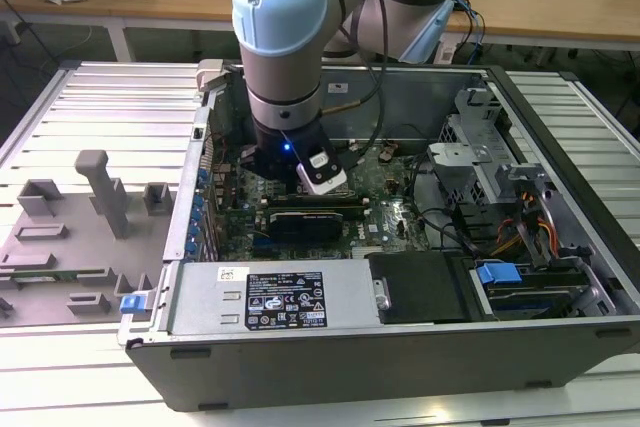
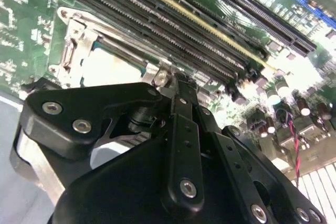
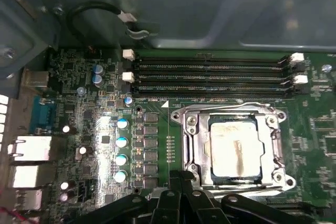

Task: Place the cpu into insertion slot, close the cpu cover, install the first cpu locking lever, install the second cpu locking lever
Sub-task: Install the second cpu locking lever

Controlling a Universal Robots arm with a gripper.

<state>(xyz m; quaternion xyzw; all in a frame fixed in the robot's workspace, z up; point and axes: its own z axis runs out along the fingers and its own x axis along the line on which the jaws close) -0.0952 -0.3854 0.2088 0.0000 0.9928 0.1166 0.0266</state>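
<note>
Your cpu (image 3: 234,150) sits in the insertion slot (image 3: 191,145), its pale metal face showing through the window of the cpu cover (image 3: 277,145), which lies flat over it in the first wrist view. In the second wrist view the same chip (image 2: 107,69) shows bright inside the silvery frame (image 2: 71,35). Whether the locking levers are latched cannot be told.

Your hand (image 2: 176,80) hangs just above the near edge of the socket, its black fingers (image 2: 184,108) drawn close together with nothing visible between them; its tips also show at the socket's edge in the first wrist view (image 3: 181,182).

Beyond the socket run the long black memory slots (image 3: 210,74), parallel to its far side, on the green motherboard (image 3: 94,124). A row of small round capacitors (image 3: 121,150) stands beside the socket.

In the exterior view your arm (image 1: 285,57) reaches down into the open computer case (image 1: 560,207), which lies on a ribbed metal counter (image 1: 90,107). A grey fixture tray (image 1: 80,237) sits to the exterior view's left of the case, and the silver power supply (image 1: 270,297) fills the case's near side.
</note>
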